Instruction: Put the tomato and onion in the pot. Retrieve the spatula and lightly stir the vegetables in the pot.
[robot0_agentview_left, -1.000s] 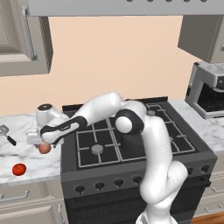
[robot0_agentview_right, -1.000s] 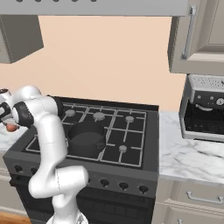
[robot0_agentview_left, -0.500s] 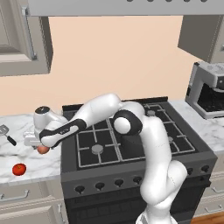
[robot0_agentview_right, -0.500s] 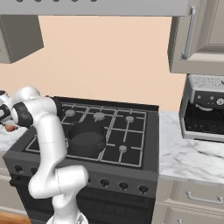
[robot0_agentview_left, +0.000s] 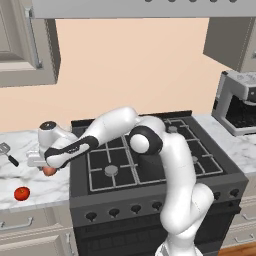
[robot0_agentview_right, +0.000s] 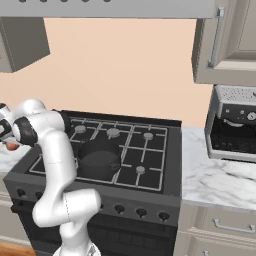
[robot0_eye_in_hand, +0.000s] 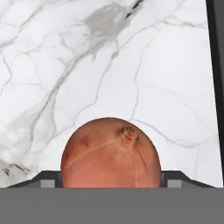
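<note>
Onion (robot0_agentview_left: 48, 171) sits right under our pincer (robot0_agentview_left: 44, 165) in the left base view, a small orange-pink ball on the white marble counter (robot0_agentview_left: 30, 185). Whether the jaws grip it or merely flank it, we cannot tell from this side. The tomato (robot0_agentview_left: 21, 193), glossy and bright red, lies on the counter in front of the pincer and a little to its left, apart from the onion. The spatula (robot0_agentview_left: 7, 152), with its flat silver head and black handle, rests further left, near the frame's edge. To the pincer's right stands the dark stove (robot0_agentview_left: 150, 165) with black grates.

From the right base view we see the pincer (robot0_agentview_right: 6, 140) at the far left edge, with a sliver of onion (robot0_agentview_right: 11, 146) showing beneath it. The pot (robot0_agentview_right: 99, 159), squat, dark grey and low-walled, sits on a front burner well to the pincer's right, with our own white arm standing between them.

In the hand view the onion (robot0_eye_in_hand: 110, 153) is close up between the two dark fingertips (robot0_eye_in_hand: 175, 179): round, smooth-skinned, with fine pale veins and a small stem nub. We cannot make out whether the tips touch its sides. Veined marble spreads beyond it.
</note>
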